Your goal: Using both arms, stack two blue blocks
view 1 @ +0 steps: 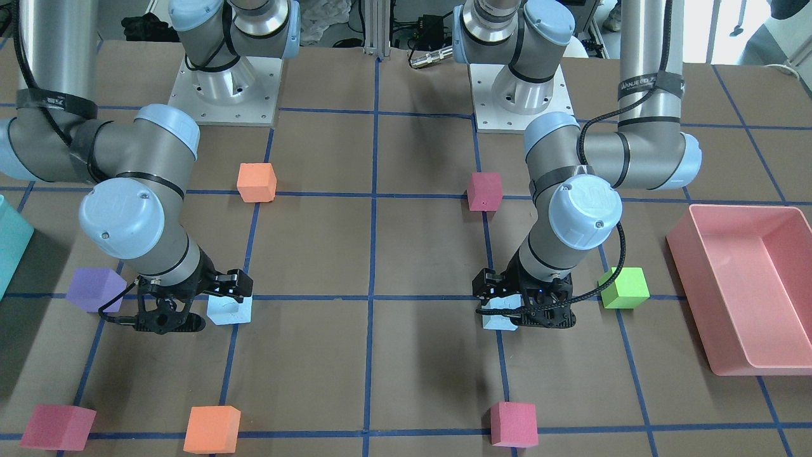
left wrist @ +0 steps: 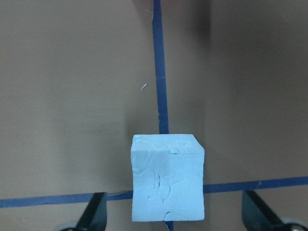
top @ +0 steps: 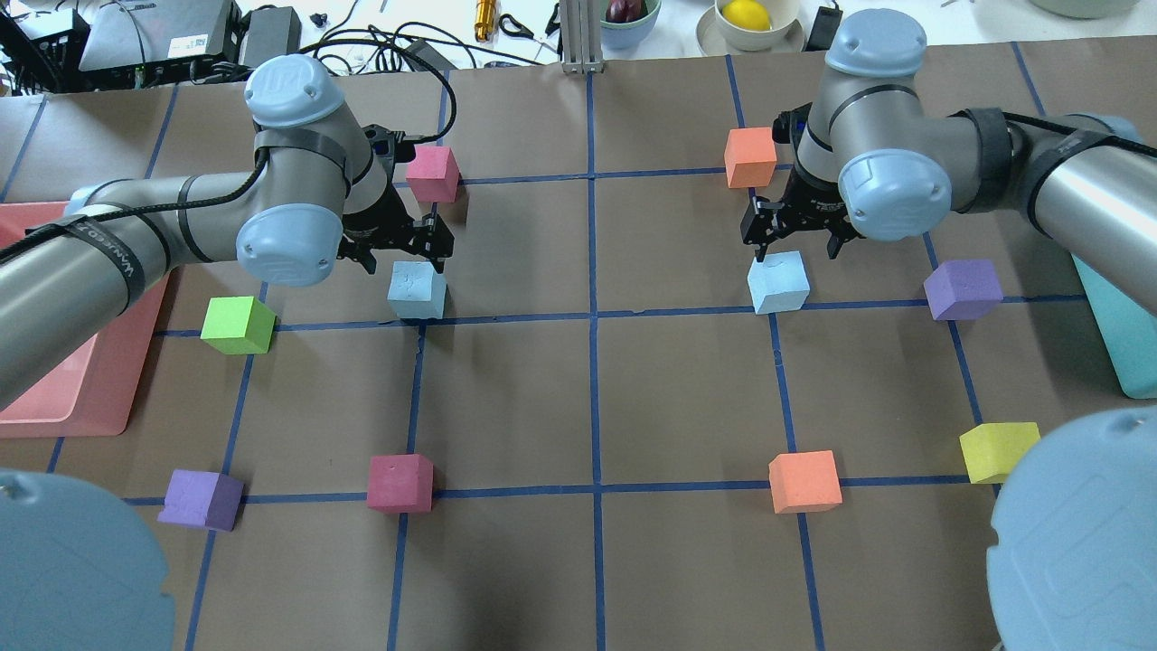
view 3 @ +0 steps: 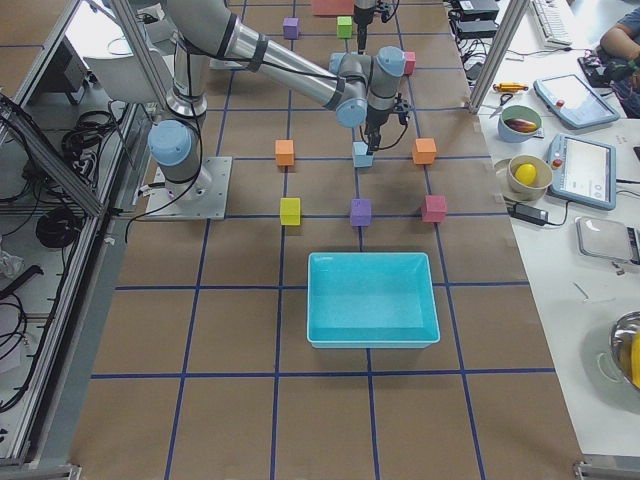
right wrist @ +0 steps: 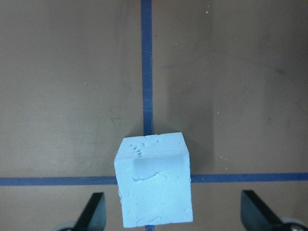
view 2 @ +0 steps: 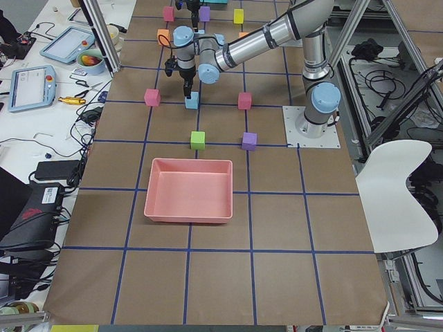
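- The left claw (top: 404, 263) stands with its fingers spread wide. In its wrist view, one blue block (left wrist: 167, 185) sits between the two dark fingertips (left wrist: 94, 214), with a clear gap on either side and nothing touching.
- That same blue block (top: 417, 291) rests flat on the worktop (top: 506, 407), over a crossing of the blue tape lines. From overhead, the left claw is poised at the block's far edge.
- The right claw (top: 795, 253) is likewise spread apart. Its wrist view shows the other blue block (right wrist: 154, 187) centred between its fingertips (right wrist: 252, 211), free of both.
- This second blue block (top: 778, 282) also stands on a tape crossing, well apart from the first, across the worktop's middle line.
- Whether either claw's tips reach down beside the block's faces or hang just above it, I cannot tell.
- The left arm (top: 181, 217) reaches in over a pink tray (top: 54, 398), and the right arm (top: 994, 163) comes in above a teal bin (top: 1121, 334).
- Near the first block are a green cube (top: 238, 324) and a red cube (top: 432, 174).
- Near the second are an orange cube (top: 750, 156) and a purple cube (top: 964, 289).
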`<move>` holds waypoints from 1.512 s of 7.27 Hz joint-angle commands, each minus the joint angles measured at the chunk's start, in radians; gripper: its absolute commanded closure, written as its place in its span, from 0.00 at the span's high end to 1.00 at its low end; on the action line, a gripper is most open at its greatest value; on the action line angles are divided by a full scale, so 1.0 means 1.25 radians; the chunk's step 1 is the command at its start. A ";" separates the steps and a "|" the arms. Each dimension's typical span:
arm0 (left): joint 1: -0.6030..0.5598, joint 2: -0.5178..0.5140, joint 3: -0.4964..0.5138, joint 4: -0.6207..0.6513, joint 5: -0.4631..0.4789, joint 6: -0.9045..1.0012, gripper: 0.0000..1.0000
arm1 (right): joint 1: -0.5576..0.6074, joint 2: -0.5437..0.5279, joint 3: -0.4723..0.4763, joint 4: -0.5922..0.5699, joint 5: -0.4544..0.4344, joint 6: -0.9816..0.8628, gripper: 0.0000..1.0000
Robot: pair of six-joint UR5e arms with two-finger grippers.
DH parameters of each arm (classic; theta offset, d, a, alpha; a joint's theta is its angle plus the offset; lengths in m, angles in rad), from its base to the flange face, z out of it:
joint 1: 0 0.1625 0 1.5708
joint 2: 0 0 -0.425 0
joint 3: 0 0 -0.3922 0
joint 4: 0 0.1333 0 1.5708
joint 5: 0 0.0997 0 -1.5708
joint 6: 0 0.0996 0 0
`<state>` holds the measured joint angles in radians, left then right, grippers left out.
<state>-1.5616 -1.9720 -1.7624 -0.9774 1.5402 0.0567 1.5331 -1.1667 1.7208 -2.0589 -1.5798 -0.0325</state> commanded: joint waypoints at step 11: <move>-0.006 -0.063 -0.009 0.048 -0.011 -0.004 0.26 | 0.036 0.033 -0.048 -0.029 0.055 0.023 0.00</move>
<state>-1.5680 -2.0539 -1.7716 -0.9181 1.5308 0.0534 1.5505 -1.1275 1.7188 -2.1028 -1.5248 -0.0326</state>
